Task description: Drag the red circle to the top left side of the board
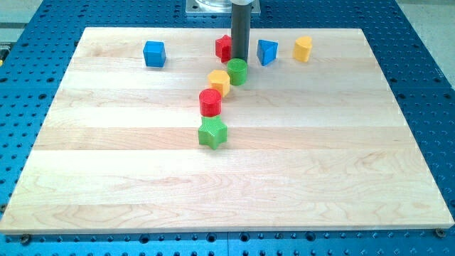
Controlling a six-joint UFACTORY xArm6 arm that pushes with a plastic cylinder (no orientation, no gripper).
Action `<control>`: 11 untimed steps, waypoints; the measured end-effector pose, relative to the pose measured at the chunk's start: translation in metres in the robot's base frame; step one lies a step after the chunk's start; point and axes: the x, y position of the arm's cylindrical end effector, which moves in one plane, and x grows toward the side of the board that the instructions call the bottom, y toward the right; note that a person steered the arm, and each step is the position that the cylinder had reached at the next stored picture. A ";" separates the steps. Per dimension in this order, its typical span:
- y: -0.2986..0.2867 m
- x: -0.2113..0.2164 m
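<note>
Rod: dark, straight, coming down from the view's top near the board's far edge.
My tip (239, 60): lower end hidden just behind the green circle, so contact cannot be told.
Gripper state: none fitted, only the rod; no jaws to spread or press, nothing pinched.
Red circle (210, 102): toward the view's bottom and a little left of my tip, apart from it, near the board's middle.
Green circle (237, 72): directly below my tip in the view, just in front of the rod.
Yellow block (220, 82): below-left of my tip, touching or nearly touching the green circle, just above the red circle.
Green star (212, 133): farther below the tip, just under the red circle.
Red star-like block (224, 48): just left of the rod, partly hidden by it.
Blue block, angular (266, 52): just right of the rod.
Yellow heart (303, 48): farther right of the tip.
Blue cube (154, 54): well left of the tip, toward the top left.
Board (320, 178): pale wood on a blue perforated table (426, 43).
</note>
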 end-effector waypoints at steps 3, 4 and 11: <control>0.045 0.128; -0.028 0.126; -0.166 0.134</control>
